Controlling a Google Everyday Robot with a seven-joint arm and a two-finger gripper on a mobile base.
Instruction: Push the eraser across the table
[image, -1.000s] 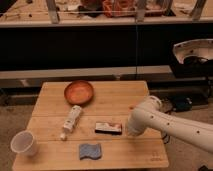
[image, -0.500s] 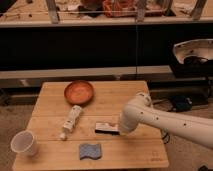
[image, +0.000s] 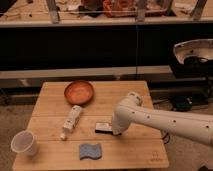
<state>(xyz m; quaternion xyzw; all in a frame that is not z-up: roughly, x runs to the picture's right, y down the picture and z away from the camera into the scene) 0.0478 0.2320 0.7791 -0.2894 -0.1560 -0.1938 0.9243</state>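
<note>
Eraser (image: 102, 127) just below closed gripper (image: 115, 132)

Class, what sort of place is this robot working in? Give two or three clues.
Probably a robotics lab or workshop: a cluttered bench runs behind, a wooden table carries assorted small objects, and the arm's gripper sits by the eraser.

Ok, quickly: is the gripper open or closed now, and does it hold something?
Gripper: closed, holding nothing, low above the table, over the eraser's right end.
</note>
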